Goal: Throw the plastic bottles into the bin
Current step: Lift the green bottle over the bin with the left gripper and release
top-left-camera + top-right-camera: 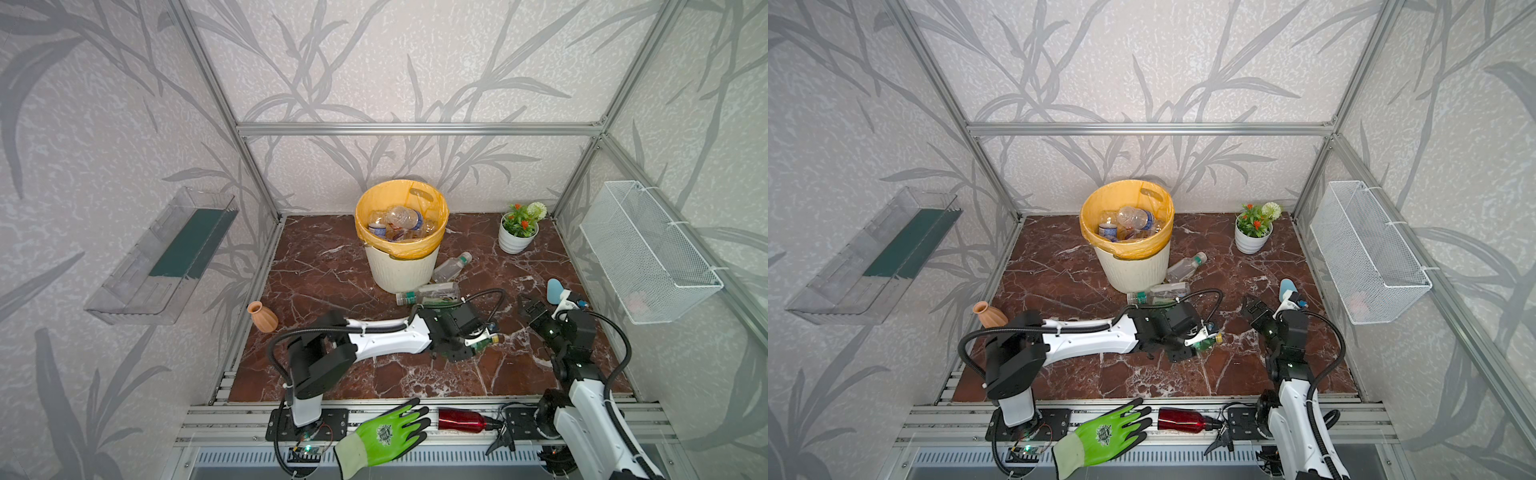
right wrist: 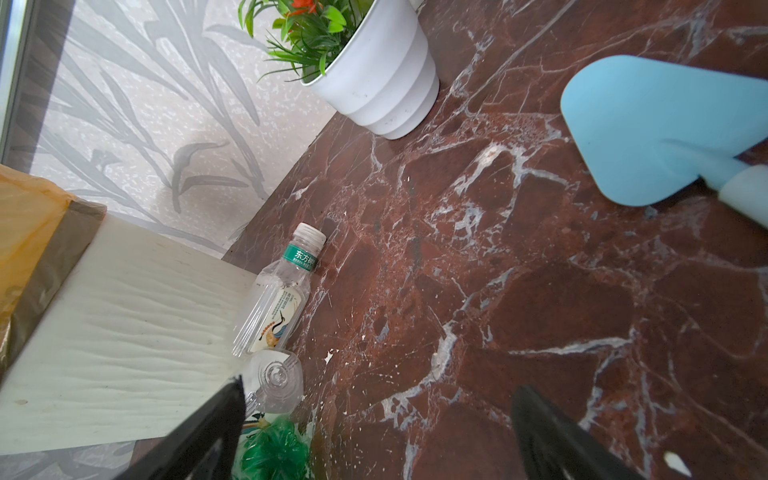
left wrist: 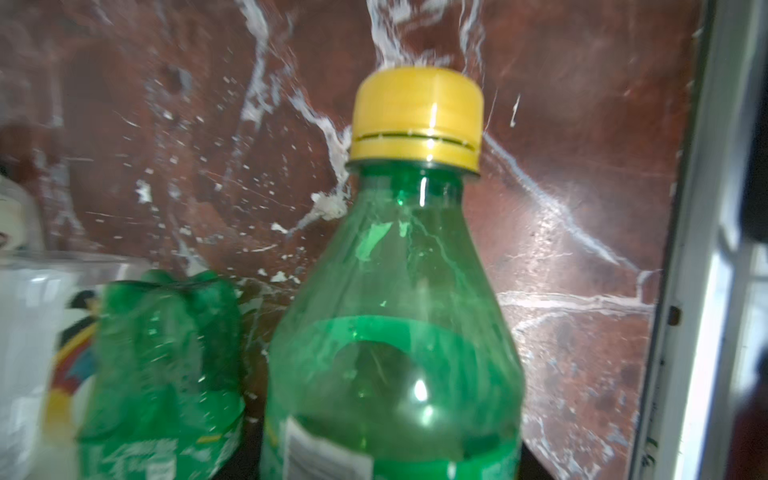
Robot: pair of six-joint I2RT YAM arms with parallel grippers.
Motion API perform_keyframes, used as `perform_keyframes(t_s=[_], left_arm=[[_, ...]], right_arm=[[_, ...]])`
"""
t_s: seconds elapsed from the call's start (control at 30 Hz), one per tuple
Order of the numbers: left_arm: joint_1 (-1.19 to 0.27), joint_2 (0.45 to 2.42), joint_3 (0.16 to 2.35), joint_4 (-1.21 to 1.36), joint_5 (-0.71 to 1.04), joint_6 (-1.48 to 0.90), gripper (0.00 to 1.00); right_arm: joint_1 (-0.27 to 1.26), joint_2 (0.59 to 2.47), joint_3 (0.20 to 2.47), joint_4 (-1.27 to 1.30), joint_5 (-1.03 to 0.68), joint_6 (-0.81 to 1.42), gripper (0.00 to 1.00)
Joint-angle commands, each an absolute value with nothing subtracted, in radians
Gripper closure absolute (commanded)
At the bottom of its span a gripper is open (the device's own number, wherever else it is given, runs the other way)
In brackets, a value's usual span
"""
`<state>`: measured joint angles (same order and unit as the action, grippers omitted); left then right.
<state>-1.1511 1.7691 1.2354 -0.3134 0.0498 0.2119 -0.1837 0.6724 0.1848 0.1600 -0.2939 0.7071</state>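
Clear bottle [image 2: 277, 299], green neck band [image 2: 300, 255] reading 东方, crane-picture label [image 2: 276, 326]

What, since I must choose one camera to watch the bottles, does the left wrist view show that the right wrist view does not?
Only the left wrist view: a green bottle close up, filling the frame, with its yellow cap.
Only the right wrist view: the wall of the bin, a white-capped clear bottle lying beside it, the white flowerpot, a light blue tool and the right gripper, open.
Both: the red marble tabletop and, it seems, the lobed base of a second green bottle.
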Motion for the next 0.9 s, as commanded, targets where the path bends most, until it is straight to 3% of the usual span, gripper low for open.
perform_keyframes(t_s=[0.0, 0.23, 0.4, 0.6, 0.7, 0.83, 0.87], left_arm=[[-1.152, 1.576, 1.2, -0.184, -0.04, 0.154, 0.47], [-1.13, 1.155, 1.036, 0.113, -0.378, 0.236, 0.46], [-1.03, 1.014, 1.0, 0.293, -0.392, 0.316, 0.46], [-0.724, 1.138, 1.124, 0.282, -0.248, 0.111, 0.45], [-0.632, 1.319, 1.33, 0.087, -0.238, 0.075, 0.41], [-0.583, 1.474, 1.514, -0.174, -0.24, 0.036, 0.28], [-0.583, 1.47, 1.492, -0.165, -0.232, 0.044, 0.19]], right_arm=[[-0.189, 0.657, 0.172, 0.179, -0.308, 0.713, 0.01], [-0.193, 0.632, 0.198, 0.155, -0.32, 0.713, 0.01], [-0.193, 0.632, 0.202, 0.177, -0.329, 0.739, 0.01], [-0.193, 0.65, 0.214, 0.215, -0.347, 0.769, 0.01], [-0.194, 0.659, 0.238, 0.213, -0.366, 0.766, 0.01], [-0.194, 0.648, 0.257, 0.201, -0.37, 0.765, 0.01], [-0.194, 0.642, 0.258, 0.195, -0.367, 0.765, 0.01]])
